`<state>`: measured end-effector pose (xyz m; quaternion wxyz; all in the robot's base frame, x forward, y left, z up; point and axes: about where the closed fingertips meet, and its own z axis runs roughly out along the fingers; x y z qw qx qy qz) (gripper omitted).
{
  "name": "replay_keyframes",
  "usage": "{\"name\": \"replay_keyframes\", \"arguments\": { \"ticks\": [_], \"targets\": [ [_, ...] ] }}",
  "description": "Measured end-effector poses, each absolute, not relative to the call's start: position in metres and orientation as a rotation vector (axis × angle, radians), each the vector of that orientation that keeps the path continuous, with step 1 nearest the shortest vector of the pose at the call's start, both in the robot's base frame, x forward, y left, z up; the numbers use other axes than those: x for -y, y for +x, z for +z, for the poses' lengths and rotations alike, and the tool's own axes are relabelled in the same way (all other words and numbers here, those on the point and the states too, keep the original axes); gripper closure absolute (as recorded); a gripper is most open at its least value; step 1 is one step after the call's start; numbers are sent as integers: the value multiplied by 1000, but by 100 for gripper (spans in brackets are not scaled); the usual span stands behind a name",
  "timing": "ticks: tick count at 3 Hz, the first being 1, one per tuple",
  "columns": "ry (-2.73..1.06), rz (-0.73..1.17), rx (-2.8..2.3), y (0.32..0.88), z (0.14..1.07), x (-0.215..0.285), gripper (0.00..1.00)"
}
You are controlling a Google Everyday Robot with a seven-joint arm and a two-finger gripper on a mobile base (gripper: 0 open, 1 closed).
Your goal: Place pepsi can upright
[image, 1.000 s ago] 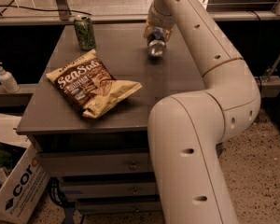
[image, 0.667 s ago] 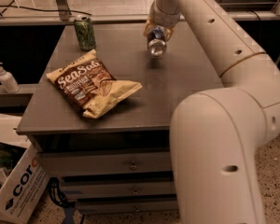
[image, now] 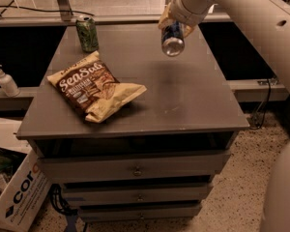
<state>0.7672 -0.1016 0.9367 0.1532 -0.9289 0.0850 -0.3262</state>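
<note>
Over grey tabletop [image: 193,95], half-hidden gripper [image: 174,26] apparently clasps tilted pepsi can [image: 172,42].

Robot lab: gripper [image: 175,27] over drawer cabinet [image: 183,100].

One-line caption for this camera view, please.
Gripper holds the pepsi can tilted above the table's far side; chip bag and green can sit left.

A grey desk [image: 193,105] with three drawers [image: 135,168] stands on a speckled floor [image: 237,202]. A green patterned can [image: 87,33] stands upright near its far left corner. In front of it, almost touching, a Sea Salt chip bag [image: 94,88] lies flat. Left of the desk, a pump bottle [image: 6,81] sits on a low ledge, and a cardboard box [image: 19,195] rests on the floor. The hand [image: 173,30] hangs over the desk's far right part.
</note>
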Motion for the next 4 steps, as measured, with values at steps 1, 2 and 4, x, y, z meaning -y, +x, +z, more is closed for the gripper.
{"name": "replay_keyframes", "arguments": {
  "ticks": [1, 2, 4],
  "targets": [
    [-2726, -794, -205, 728, 882, 90, 100],
    [-2726, -794, -205, 728, 882, 90, 100],
    [-2730, -785, -201, 728, 877, 88, 59]
  ]
}}
